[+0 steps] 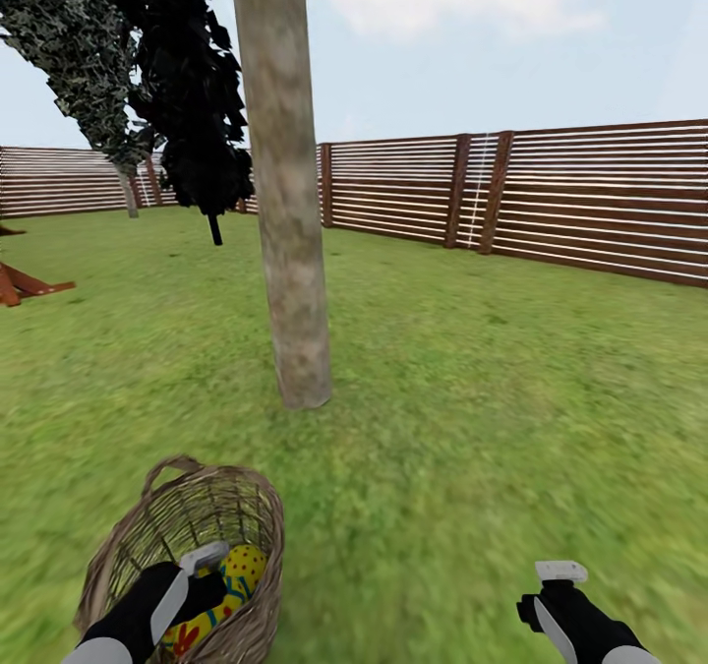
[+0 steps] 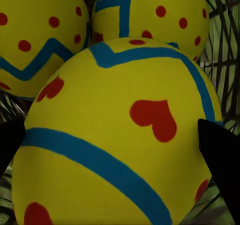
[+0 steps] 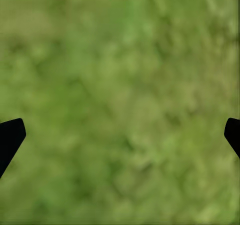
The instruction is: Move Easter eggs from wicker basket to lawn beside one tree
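Three eggs (image 2: 120, 135) lie in the basket (image 1: 118, 546) right in front of us, low at our left, and none is out on the lawn (image 1: 472, 428) yet. Our left gripper (image 1: 192, 575) reaches down into the basket; in its wrist view the nearest egg, the one with red hearts, sits between the two dark fingertips (image 2: 220, 160), with the other two eggs touching it behind. The jaws stand one tip on each side of that egg, and we cannot tell whether they touch it. Our right gripper (image 1: 556, 595) hovers over bare grass at our right, its jaws spread wide and gripping nothing.

We judge that the step in hand is the first pick. To do it well, we should have the jaws around the widest part of the near egg, since a smooth round shell will likely squirt out if pinched above or below its middle. We should hold gently, then lift straight up so that the egg clears the woven rim and does not drag its neighbours.

Just beyond the basket stands the tree (image 1: 290, 251), its pale trunk rising from the grass; it is near enough to serve for all three eggs. Farther off are darker trees (image 1: 187, 103) and the slatted fence (image 1: 590, 202) round the garden.
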Robot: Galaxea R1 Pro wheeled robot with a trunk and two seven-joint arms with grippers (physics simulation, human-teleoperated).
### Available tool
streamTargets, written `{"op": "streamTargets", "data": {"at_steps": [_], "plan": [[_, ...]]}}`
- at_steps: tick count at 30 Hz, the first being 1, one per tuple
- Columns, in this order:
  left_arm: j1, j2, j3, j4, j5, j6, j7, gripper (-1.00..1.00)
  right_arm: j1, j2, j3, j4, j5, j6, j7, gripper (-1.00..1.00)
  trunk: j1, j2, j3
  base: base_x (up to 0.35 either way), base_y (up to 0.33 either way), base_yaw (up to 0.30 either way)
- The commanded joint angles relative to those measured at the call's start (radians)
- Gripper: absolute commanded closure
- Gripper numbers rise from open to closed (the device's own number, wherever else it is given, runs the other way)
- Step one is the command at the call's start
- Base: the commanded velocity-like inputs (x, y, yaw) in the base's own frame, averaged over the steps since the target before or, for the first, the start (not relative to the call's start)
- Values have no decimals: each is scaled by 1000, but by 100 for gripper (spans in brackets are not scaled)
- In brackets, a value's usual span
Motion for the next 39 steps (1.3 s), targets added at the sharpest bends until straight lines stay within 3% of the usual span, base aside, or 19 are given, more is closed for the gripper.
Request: {"op": "streamTargets", "data": {"at_steps": [1, 13, 39], "plan": [[0, -1, 2, -1, 10, 6, 3, 100, 0, 0, 8, -2, -8, 6, -6, -100, -1, 0, 3, -69, 20, 0], [0, -8, 2, 1, 10, -3, 2, 100, 0, 6, 8, -2, -7, 6, -5, -100, -6, 3, 49, -5, 1, 0], [0, -17, 4, 8, 9, -4, 1, 100, 0, 4, 8, -2, -7, 6, -7, -100, -106, 185, 131, 0, 0, 24]]}}
